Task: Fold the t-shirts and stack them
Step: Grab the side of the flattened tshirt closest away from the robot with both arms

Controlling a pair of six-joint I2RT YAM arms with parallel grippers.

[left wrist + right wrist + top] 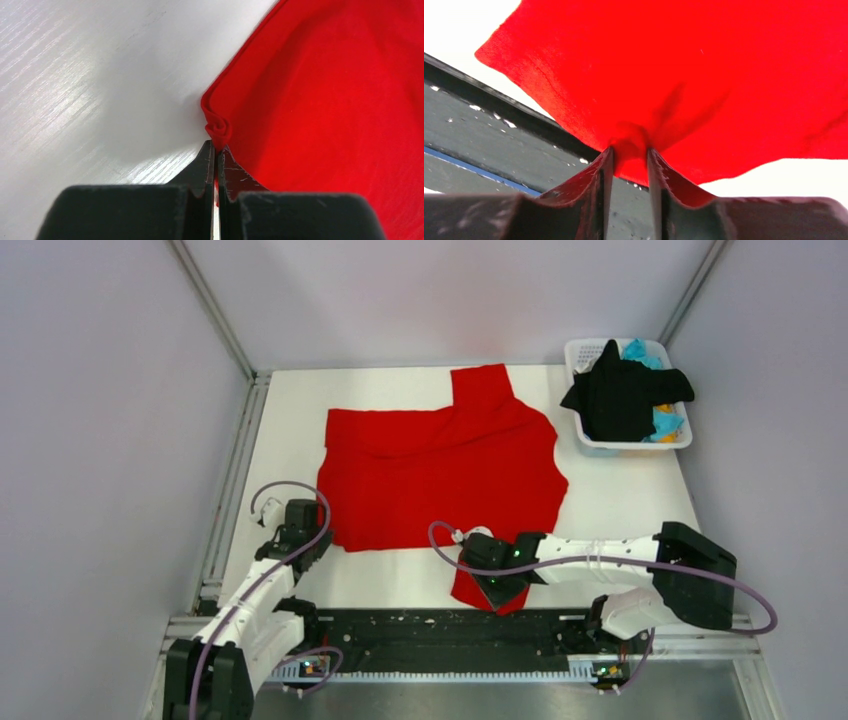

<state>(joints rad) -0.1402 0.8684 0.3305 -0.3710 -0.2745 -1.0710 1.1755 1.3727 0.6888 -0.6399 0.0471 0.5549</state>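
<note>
A bright red t-shirt [440, 475] lies spread on the white table, one sleeve toward the back and one at the near edge. My left gripper [322, 536] is shut on the shirt's near left corner; in the left wrist view the cloth [325, 100] bunches into a small curl at the tips of the gripper [217, 146]. My right gripper [480, 578] is closing on the near sleeve, and in the right wrist view the red cloth [684, 75] is between the gripper's [630, 150] fingers. A black t-shirt [622, 392] lies in the basket over cyan cloth [668, 427] and orange cloth [663, 408].
A white plastic basket [580, 350] stands at the back right corner of the table. A black rail [420, 635] runs along the near edge under the right gripper. Grey walls close in the left, back and right sides.
</note>
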